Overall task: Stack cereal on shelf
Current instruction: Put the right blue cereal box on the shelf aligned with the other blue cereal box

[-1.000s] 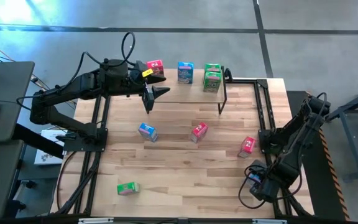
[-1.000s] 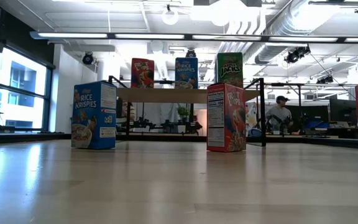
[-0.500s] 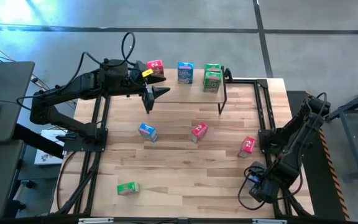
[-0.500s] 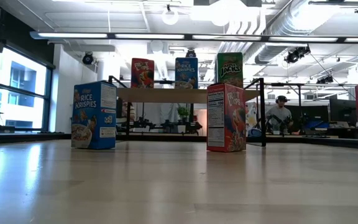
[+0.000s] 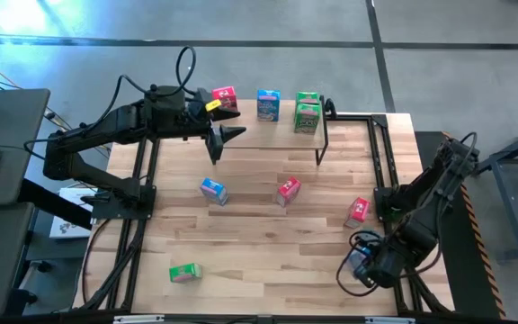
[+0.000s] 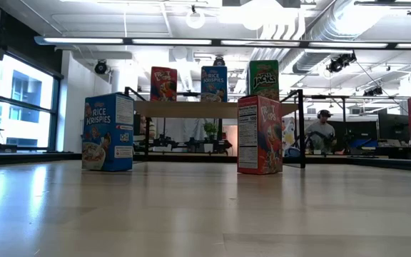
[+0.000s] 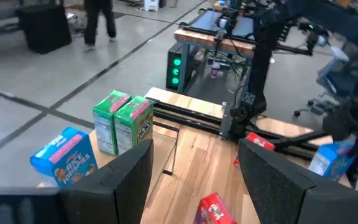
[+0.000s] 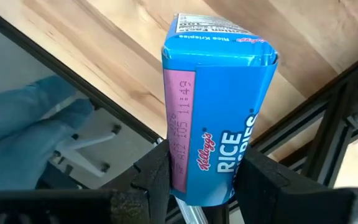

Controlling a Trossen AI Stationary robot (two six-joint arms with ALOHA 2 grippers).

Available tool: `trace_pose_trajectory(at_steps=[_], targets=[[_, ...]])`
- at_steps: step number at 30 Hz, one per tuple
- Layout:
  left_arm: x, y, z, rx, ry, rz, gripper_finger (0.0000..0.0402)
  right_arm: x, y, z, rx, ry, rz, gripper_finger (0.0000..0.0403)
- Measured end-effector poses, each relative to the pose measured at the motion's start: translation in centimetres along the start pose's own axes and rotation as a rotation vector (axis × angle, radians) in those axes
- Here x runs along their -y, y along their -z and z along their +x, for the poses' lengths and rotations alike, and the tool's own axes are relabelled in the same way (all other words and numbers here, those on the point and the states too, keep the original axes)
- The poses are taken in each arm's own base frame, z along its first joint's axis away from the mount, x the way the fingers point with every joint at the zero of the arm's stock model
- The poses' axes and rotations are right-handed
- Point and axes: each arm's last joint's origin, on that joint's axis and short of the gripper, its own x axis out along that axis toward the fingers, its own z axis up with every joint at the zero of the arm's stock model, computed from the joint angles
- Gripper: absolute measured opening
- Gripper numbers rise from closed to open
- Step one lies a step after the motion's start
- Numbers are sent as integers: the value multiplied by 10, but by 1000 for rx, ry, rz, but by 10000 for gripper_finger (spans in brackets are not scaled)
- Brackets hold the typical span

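Wooden slatted tabletop sits on a grey concrete floor; low view shows an open workshop behind it, with a person seated far back.

shelf is at the far edge of the table. On it, in a row: 1 red box, 1 blue box, and 2 green boxes touching each other, one in front of the other.

Loose on the table: blue box left of centre, red box near centre, another red box towards the right side, green box lying flat near the front left corner.

right gripper is at the front right corner of the table, raised and close to the frame rail. Right wrist view: fingers clamped on both sides of a blue Rice Krispies box, the box pointing away from the wrist, over the table edge.

left gripper hovers above the shelf's left end, just beside the red box there. Its fingers stand apart, nothing between them; the left wrist view looks past them along the shelf towards the green pair.
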Motion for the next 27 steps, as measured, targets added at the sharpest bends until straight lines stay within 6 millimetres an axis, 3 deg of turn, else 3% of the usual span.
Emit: trace_pose_trajectory(at_steps=[9,27], targets=[[4,1,0,-9,138,114,225,-9,-26,-20,26,-58,-9,139],[4,3,0,-43,149,45,225,-16,-101,-72,265,-211,-39,139]])
